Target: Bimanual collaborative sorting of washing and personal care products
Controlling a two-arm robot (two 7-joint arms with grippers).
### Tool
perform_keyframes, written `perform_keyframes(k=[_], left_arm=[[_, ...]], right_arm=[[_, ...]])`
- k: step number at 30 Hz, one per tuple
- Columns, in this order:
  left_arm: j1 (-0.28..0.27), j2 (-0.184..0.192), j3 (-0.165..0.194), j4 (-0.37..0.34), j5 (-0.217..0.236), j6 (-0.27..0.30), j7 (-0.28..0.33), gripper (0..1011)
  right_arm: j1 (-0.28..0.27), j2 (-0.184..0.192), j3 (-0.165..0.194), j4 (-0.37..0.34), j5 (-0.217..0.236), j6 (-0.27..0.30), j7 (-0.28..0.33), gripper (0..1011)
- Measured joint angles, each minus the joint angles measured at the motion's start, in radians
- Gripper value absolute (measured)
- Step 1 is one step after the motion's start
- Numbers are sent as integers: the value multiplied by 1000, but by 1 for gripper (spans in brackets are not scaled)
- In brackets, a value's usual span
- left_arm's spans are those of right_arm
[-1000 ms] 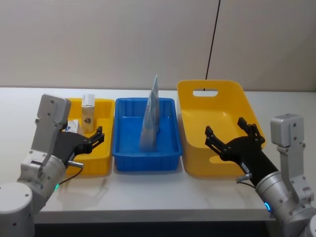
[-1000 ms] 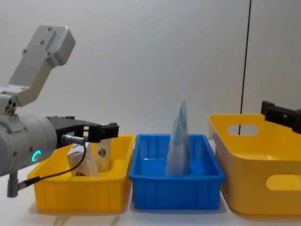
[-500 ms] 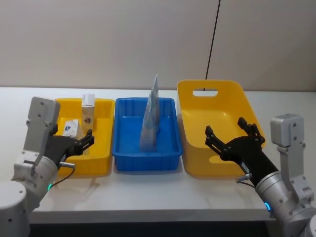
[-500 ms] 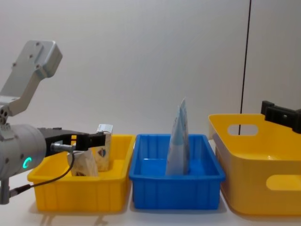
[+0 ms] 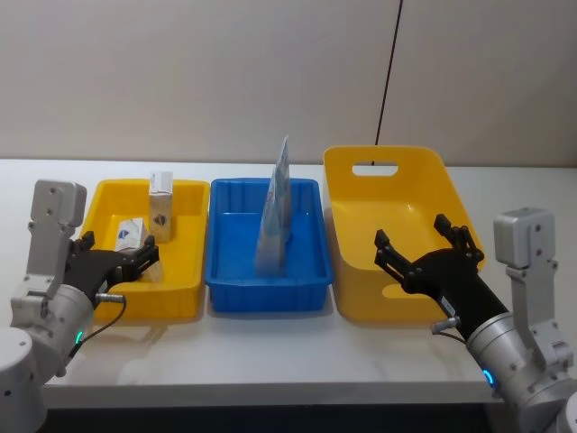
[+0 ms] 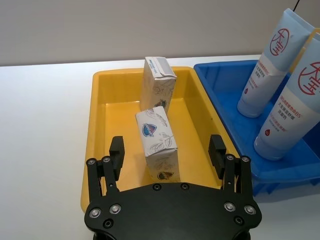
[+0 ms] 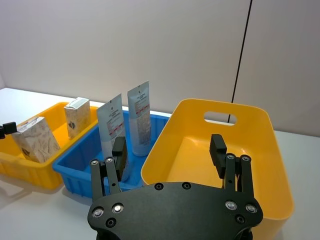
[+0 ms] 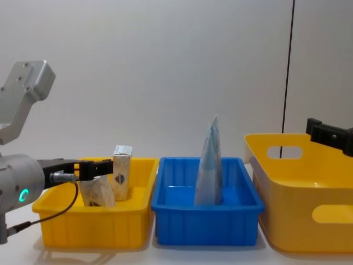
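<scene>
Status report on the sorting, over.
Left hand open, empty, at near end of small yellow tray. Right hand open over big yellow bin. Cartons in that tray, tubes standing in blue tray. Nothing blocking.

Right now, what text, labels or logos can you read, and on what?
Nothing reads as quotable text.
Farther pale blue tube: red ringed character emblem, red small print below; too small.
Nearer pale blue tube: same, illegible.
Tilted carton: dark shield emblem, wording blurred.
Upright carton: printing blurred.
</scene>
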State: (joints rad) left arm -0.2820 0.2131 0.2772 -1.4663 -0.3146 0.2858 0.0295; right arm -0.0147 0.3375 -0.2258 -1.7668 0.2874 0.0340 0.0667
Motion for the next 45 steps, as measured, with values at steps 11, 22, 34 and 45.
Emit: perform_keyframes(k=[11,22,34,45], left_arm=[[-34,-20,-20,86,-23,-25,-41,1001],[-75,-31,-21,165,-22,-29,-71,1001],[-110,-42,-17,226,-13,-29,-96,1001],[-146,-56,-13,292,-4,-38,-122,1001]], right_arm=[[0,0,0,0,0,0,0,1000],[0,0,0,0,0,0,0,1000],[0,0,0,0,0,0,0,1000],[0,0,0,0,0,0,0,1000]])
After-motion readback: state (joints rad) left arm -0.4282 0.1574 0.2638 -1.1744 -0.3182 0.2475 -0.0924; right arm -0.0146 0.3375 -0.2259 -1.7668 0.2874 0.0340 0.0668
